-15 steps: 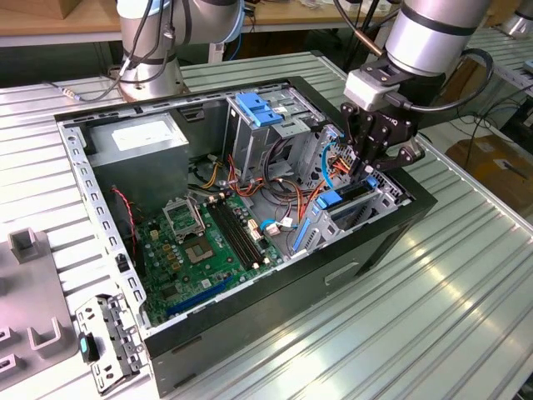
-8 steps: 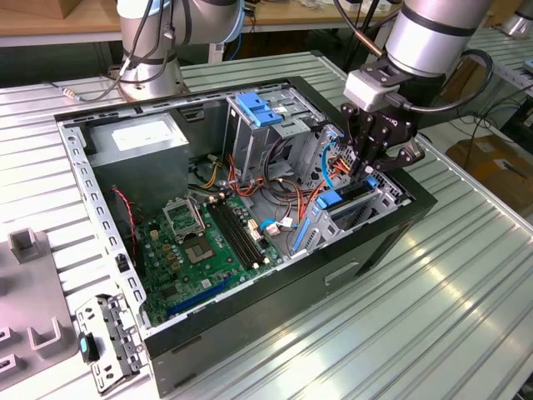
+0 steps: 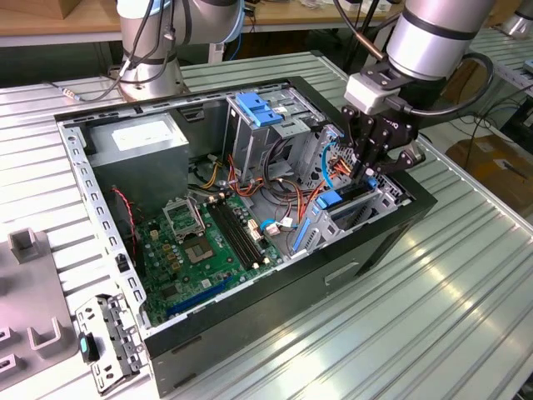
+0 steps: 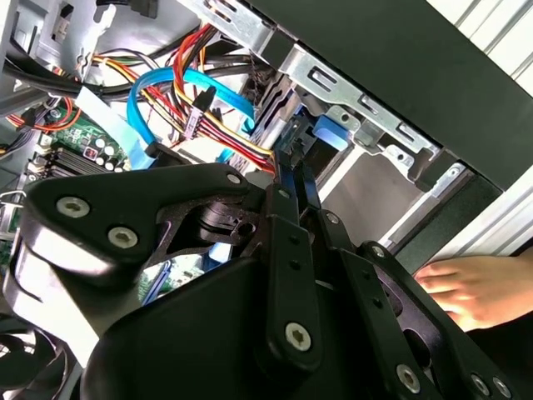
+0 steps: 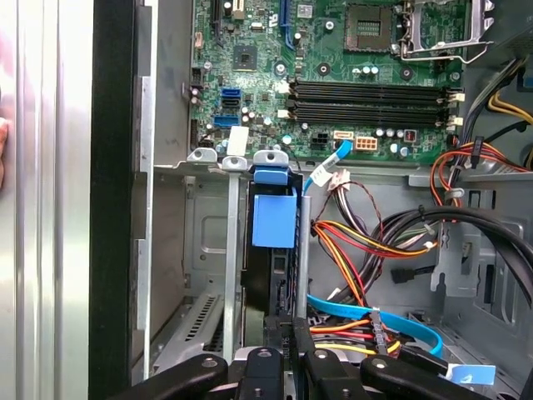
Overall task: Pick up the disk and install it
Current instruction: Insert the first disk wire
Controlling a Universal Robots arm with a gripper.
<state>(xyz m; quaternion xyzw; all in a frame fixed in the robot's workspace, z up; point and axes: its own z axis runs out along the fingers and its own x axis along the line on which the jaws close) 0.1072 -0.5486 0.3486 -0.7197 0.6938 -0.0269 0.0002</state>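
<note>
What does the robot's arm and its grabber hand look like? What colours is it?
The arm is a fat, round, silver-grey tube with a dark band around it. Below it sits a small pale grey box, and a black cable loops beside it. The gripper is black, built from flat metal bars joined with shiny round screws, like little bolted bones.

Inside an open computer case (image 5: 112, 208), the disk (image 5: 273, 250) stands on edge in a metal drive bay (image 5: 229, 250), its blue plastic carrier (image 5: 274, 218) facing the camera. The black tool (image 5: 287, 354) sits at the disk's near end, fingers (image 5: 271, 342) closed on its edge. Beyond the bay lies a green motherboard (image 5: 266, 67) with black memory slots (image 5: 371, 96). Red, yellow and black wires (image 5: 366, 242) and a light-blue cable (image 5: 391, 321) run just beside the disk.
</note>
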